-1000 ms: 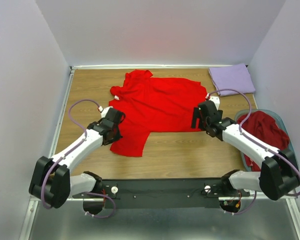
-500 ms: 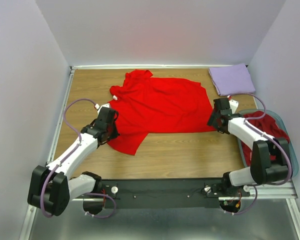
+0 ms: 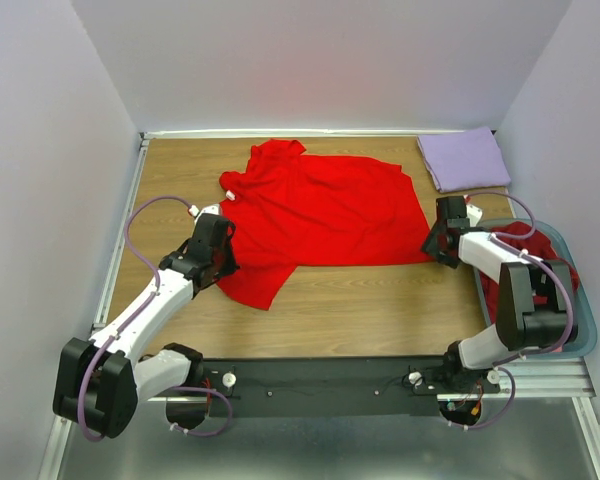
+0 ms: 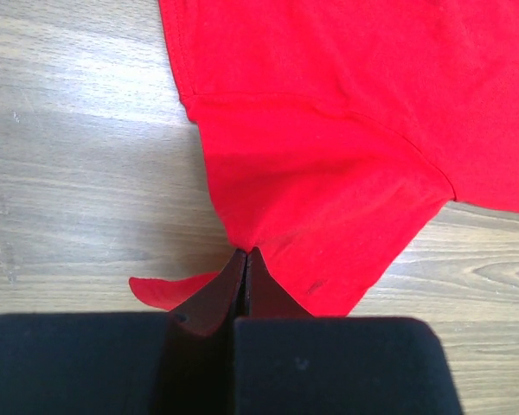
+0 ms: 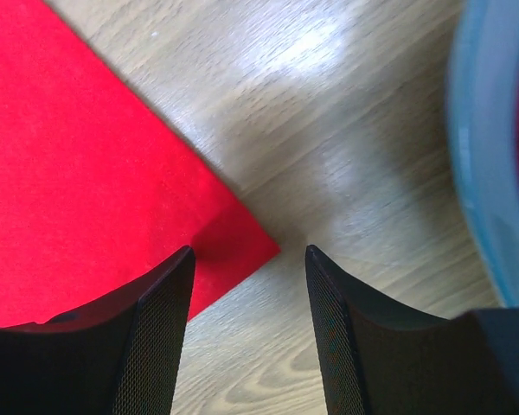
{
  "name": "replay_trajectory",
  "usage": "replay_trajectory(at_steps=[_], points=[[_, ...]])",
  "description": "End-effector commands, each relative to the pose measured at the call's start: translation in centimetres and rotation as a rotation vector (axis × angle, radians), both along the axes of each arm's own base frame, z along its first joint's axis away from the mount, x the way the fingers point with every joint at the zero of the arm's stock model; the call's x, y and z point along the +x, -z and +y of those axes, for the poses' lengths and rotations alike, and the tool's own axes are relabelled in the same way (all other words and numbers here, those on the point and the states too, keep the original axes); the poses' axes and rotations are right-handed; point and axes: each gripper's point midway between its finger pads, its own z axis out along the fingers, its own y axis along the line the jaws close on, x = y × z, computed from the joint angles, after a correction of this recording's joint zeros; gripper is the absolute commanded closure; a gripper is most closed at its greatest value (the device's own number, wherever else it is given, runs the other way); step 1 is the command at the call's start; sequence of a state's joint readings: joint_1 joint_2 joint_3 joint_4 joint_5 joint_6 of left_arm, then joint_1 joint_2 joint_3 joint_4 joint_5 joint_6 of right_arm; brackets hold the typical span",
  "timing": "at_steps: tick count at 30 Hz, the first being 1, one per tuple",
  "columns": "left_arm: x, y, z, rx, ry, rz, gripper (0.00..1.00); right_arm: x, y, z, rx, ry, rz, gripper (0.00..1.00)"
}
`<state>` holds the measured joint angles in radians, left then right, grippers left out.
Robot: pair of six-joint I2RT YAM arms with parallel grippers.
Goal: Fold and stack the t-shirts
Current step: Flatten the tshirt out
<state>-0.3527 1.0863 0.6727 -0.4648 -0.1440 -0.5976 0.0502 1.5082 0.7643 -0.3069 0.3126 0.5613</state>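
M: Wooden surface [image 3: 360,300], pale walls on three sides. Red t-shirt [image 3: 325,210] spread flat mid-surface. Folded lavender t-shirt [image 3: 465,158] in the far right corner. Blue basket [image 3: 588,340] at the right edge, dark red t-shirts [image 3: 530,258] inside.
J: Anything in the way?
M: Basket sits just beside the right arm.
J: Arm poses?
M: Left arm stretched forward; left gripper [image 4: 246,256] pressed together, pinching the red shirt's near-left edge. Right arm folded back sharply; right gripper [image 5: 249,252] spread, pointing down over the red shirt's near-right corner, holding nothing.
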Motion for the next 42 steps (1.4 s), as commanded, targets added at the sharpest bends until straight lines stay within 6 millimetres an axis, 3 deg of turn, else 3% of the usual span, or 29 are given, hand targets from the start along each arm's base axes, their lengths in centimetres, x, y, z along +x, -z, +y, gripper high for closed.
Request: replay_trajectory(at_steps=[1, 6, 17, 21, 24, 27, 28, 30, 31, 32, 34, 35, 37, 38, 39, 40, 41, 42], points=[[0.1, -0.3, -0.2, -0.014, 0.019, -0.018, 1.0, -0.1, 1.2, 0.6, 0.037, -0.017, 0.022, 0.39], [0.0, -0.5, -0.3, -0.017, 0.027, -0.02, 1.0, -1.3, 2.5, 1.3, 0.07, -0.05, 0.086, 0.39], [0.2, -0.9, -0.4, -0.021, 0.034, -0.032, 1.0, -2.1, 3.3, 1.5, 0.082, -0.056, 0.131, 0.64], [0.6, -1.3, -0.4, -0.015, 0.031, -0.048, 1.0, -1.5, 2.8, 2.0, 0.108, -0.058, 0.113, 0.73], [1.7, -2.0, -0.1, 0.001, 0.028, -0.064, 1.0, -0.6, 2.2, 2.3, 0.124, -0.064, 0.091, 0.87], [4.3, -4.0, 0.9, 0.023, 0.0, -0.11, 1.0, 1.3, 0.3, 2.7, 0.137, -0.078, 0.037, 1.0], [5.8, -6.0, 1.3, 0.033, -0.022, -0.154, 1.0, 2.9, -1.6, 2.9, 0.144, -0.088, -0.018, 0.99], [8.0, -7.5, 2.7, 0.08, -0.066, -0.172, 1.0, 4.7, -4.1, 3.0, 0.151, -0.094, -0.089, 1.0], [9.7, -11.1, 3.3, 0.093, -0.098, -0.236, 1.0, 5.5, -5.5, 3.2, 0.154, -0.1, -0.126, 1.0], [10.8, -12.0, 3.9, 0.113, -0.115, -0.244, 1.0, 7.4, -8.5, 3.3, 0.155, -0.108, -0.191, 0.99], [12.5, -15.8, 4.7, 0.118, -0.15, -0.308, 1.0, 9.1, -11.9, 3.4, 0.156, -0.113, -0.263, 1.0], [13.7, -20.1, 5.5, 0.113, -0.191, -0.384, 1.0, 10.9, -16.0, 3.7, 0.163, -0.13, -0.355, 1.0], [14.5, -24.6, 6.5, 0.113, -0.235, -0.464, 1.0, 11.8, -20.0, 3.9, 0.165, -0.148, -0.432, 1.0], [14.5, -29.5, 7.4, 0.109, -0.279, -0.557, 1.0, 12.4, -23.9, 4.1, 0.163, -0.17, -0.517, 1.0], [14.2, -31.9, 8.0, 0.113, -0.307, -0.605, 1.0, 12.5, -25.9, 4.2, 0.161, -0.182, -0.556, 1.0], [13.6, -34.3, 8.7, 0.121, -0.337, -0.655, 1.0, 12.4, -27.8, 4.3, 0.157, -0.196, -0.595, 1.0], [12.6, -38.5, 9.8, 0.133, -0.385, -0.75, 1.0, 12.2, -29.6, 4.4, 0.15, -0.217, -0.632, 1.0], [11.1, -41.0, 10.5, 0.134, -0.412, -0.81, 1.0, 11.5, -32.5, 4.4, 0.139, -0.232, -0.696, 0.99]])
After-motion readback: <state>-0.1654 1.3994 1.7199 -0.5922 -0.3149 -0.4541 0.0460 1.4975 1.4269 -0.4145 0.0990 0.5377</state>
